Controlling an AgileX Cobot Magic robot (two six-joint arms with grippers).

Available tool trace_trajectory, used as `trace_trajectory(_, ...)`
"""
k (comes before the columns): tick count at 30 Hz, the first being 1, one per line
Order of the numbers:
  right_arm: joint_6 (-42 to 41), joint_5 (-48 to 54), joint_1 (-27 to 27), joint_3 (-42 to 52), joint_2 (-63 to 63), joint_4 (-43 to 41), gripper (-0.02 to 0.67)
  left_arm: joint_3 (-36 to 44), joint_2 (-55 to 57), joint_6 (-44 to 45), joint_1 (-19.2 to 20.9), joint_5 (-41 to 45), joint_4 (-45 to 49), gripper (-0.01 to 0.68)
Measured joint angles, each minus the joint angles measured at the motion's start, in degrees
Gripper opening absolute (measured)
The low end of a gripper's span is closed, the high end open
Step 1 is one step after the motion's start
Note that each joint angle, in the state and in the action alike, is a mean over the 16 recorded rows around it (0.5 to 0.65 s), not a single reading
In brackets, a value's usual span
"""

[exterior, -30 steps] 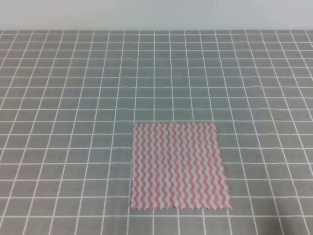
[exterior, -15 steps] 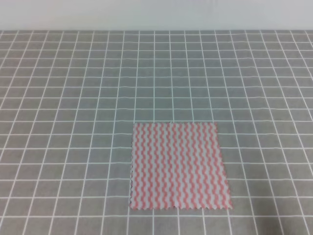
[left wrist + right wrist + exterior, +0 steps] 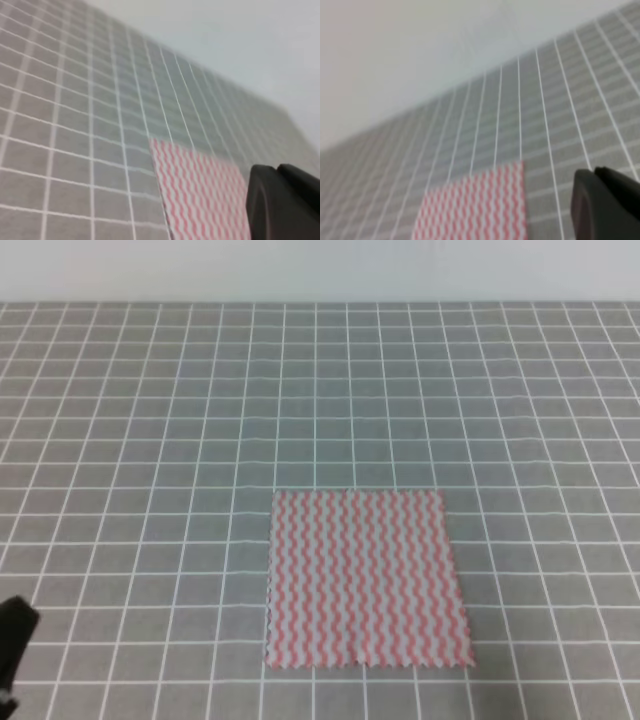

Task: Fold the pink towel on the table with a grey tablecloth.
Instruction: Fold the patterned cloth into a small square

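Observation:
The pink towel (image 3: 366, 578) lies flat and spread out on the table with a grey tablecloth (image 3: 150, 440), near its front middle. It also shows in the left wrist view (image 3: 200, 195) and in the right wrist view (image 3: 475, 210). A dark part of my left gripper (image 3: 12, 640) pokes in at the lower left edge, well left of the towel and apart from it. Each wrist view shows only one black finger, the left one (image 3: 282, 205) and the right one (image 3: 605, 205), both above the cloth and holding nothing. The right gripper is outside the exterior high view.
The grey grid cloth runs to a pale wall (image 3: 320, 270) at the back. Nothing else stands on the cloth in these views.
A dark part of my left gripper has come into the lower left corner of the exterior high view. The towel has not moved.

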Motion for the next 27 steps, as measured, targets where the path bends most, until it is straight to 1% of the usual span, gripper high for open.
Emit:
trace_trajectory(8,-0.19,11.84,0.00,-7.91,14.44,-3.74,-0.018,-10.73,17.19,12.71,0.00,11.81,0.00,-0.001)
trace_trajectory(12,-1.62,15.93,0.25,-10.37,21.35,-3.55,-0.018,-14.04,24.90,18.52,-0.02,14.83,-0.72,-0.001)
trace_trajectory(16,-4.08,18.09,1.57,-12.28,27.95,-1.62,-0.017,-15.68,31.23,24.72,-0.18,15.91,-4.18,-0.001)
trace_trajectory(20,-6.60,17.65,5.31,-14.27,34.61,0.75,-0.017,-16.15,35.97,30.61,-1.17,15.07,-8.64,-0.001)
trace_trajectory(27,-9.40,12.06,16.13,-17.79,46.41,4.55,-0.017,-16.29,40.32,37.75,-5.14,12.83,-15.89,-0.001)
